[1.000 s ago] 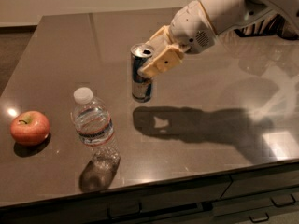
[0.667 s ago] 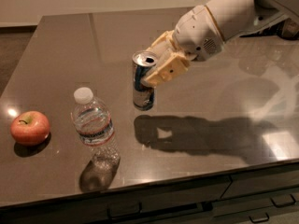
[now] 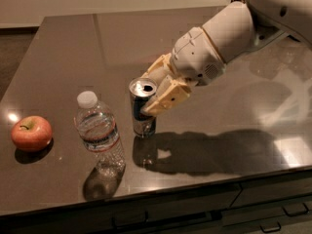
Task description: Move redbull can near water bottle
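The redbull can [image 3: 142,107] is held upright just above the dark table [image 3: 68,48], blue and silver with a silver top. My gripper [image 3: 155,90] reaches in from the upper right and is shut on the can, its cream fingers [image 3: 168,97] on either side of the upper body. The water bottle [image 3: 99,133], clear with a white cap and a label band, stands just left of the can, a small gap between them.
A red apple [image 3: 31,132] lies at the left edge of the table. The table's front edge runs along the bottom, with drawers [image 3: 273,208] below it. My white arm [image 3: 229,33] spans the right side above the tabletop.
My gripper has carried the can toward the front left of the table, closer to the water bottle. The bottle and apple have not moved.
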`<state>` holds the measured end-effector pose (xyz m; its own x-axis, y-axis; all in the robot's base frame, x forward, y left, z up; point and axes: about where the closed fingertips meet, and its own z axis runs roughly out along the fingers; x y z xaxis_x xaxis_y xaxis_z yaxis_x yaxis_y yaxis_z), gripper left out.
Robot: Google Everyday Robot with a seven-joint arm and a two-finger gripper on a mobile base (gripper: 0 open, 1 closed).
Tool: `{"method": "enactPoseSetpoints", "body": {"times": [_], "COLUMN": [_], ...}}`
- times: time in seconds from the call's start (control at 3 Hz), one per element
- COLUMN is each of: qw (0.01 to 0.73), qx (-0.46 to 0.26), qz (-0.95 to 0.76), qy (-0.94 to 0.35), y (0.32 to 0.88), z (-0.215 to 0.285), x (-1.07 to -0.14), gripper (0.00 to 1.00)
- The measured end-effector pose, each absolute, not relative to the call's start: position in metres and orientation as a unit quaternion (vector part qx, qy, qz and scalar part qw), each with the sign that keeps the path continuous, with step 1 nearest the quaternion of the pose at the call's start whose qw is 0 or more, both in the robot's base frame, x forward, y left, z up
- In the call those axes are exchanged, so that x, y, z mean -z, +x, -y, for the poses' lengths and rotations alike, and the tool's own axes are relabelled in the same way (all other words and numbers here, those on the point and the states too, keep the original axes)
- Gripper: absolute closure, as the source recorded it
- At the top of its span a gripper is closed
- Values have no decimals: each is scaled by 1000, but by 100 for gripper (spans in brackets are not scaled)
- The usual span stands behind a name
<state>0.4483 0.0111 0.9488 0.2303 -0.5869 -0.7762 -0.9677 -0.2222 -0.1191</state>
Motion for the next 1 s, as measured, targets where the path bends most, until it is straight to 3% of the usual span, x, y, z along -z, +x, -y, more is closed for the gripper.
{"method": "enactPoseSetpoints", "body": {"times": [0.67,1.0], "qw": [298,295], "qx": [-307,-305], "qz": [-522,-519], "qy": [-737,-742], "y": [429,426], "z": [-20,-22], "x": [-930,-923], "gripper": [100,83]}}
